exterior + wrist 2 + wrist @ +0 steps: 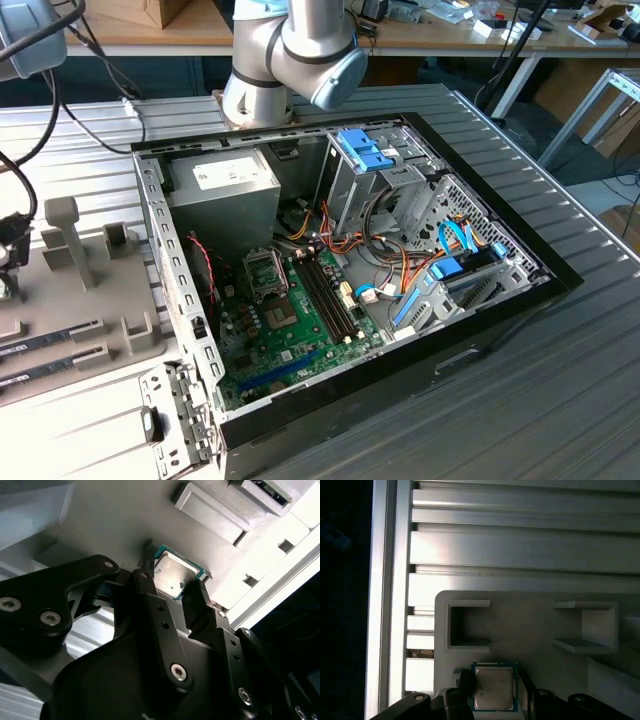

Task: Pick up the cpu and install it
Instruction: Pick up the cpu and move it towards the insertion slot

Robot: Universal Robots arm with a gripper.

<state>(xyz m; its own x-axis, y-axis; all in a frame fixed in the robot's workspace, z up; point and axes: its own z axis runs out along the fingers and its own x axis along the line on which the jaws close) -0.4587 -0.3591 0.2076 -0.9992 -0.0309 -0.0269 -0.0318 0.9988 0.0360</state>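
One open computer case [455, 350] lies on the slatted metal table [560, 400] in the exterior view. It holds a grey power-supply box [222, 185], a green motherboard [290, 340] with a square socket frame [263, 272], blue drive brackets [365, 150] and bundled cables [400, 265]. The arm [295, 50] rises beyond the case's far wall. A grey fixture plate [60, 300] sits on the table at the exterior view's left.

In both wrist views the cpu [493, 692] [176, 575] is at this grey plate [530, 630], near its edge. Whether the cpu rests on the plate or is raised off it cannot be told. The gripper [494, 679] [172, 585] is drawn narrow, its black fingers [465, 685] [150, 600] closed against two opposite edges of the cpu.

Two walled pockets [467, 625] stand on the plate just past the cpu. Bare table slats [520, 545] lie beyond the plate's rounded corner, and past the table's rail the view is dark.

The power-supply box carries a white label [215, 172], and the cpu's lid bears faint print; neither is legible.
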